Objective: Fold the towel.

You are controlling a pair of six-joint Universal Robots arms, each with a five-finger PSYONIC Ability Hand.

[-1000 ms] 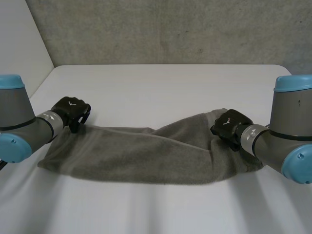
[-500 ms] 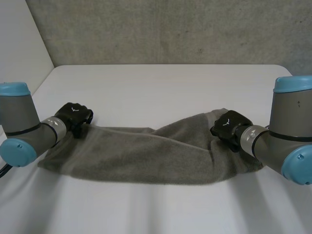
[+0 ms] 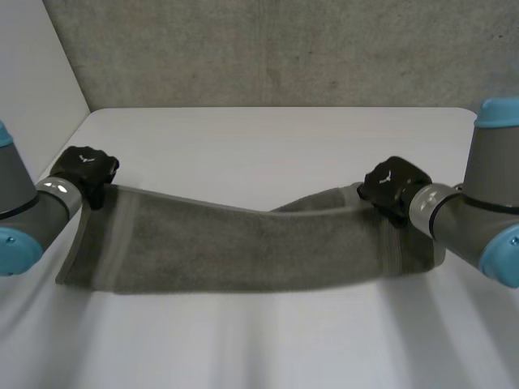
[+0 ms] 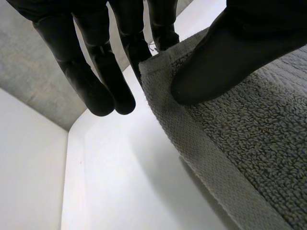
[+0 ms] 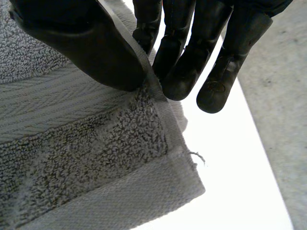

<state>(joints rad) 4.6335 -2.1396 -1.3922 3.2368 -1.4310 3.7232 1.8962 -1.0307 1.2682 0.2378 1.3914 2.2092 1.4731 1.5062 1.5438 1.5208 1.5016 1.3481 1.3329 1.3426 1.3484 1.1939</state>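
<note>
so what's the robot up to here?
It is working on a grey towel on the white table. The left hand pinches one far corner between thumb and fingers. The right hand pinches the towel's edge close to the other far corner. The towel is stretched lengthwise between the two hands, with its near edge lying on the table.

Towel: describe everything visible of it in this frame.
The towel is grey looped terry with flat woven bands near its hemmed ends. It lies stretched lengthwise across the white table, rumpled right of the middle. The left hand pinches its far left corner, the right hand its far right corner, thumbs on top.
</note>
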